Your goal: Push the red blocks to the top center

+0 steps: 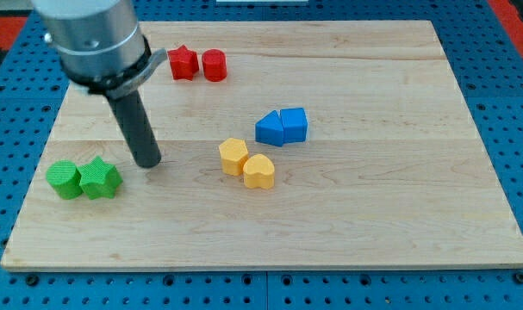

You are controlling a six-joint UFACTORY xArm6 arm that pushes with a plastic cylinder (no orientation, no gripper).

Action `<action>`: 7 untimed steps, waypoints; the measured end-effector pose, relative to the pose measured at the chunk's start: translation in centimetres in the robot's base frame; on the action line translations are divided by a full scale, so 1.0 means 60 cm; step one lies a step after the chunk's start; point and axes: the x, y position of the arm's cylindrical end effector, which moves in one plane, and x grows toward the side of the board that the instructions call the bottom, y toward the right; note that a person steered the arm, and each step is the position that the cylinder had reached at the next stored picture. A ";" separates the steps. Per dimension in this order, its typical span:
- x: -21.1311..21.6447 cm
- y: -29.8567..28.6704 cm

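A red star block (183,62) and a red cylinder block (214,65) sit side by side, touching, near the view's top, left of centre. My tip (148,163) rests on the board well below and to the left of them, just right of and above the green blocks. It touches no block.
A green cylinder (65,179) and a green star (100,178) lie at the lower left. Two blue blocks (282,127) sit together right of centre. A yellow hexagon (233,156) and a yellow heart (259,171) lie at centre. The wooden board (399,215) ends on a blue pegboard.
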 end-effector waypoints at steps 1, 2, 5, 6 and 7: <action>-0.071 -0.007; -0.152 -0.021; -0.315 0.079; -0.346 0.144; -0.351 0.141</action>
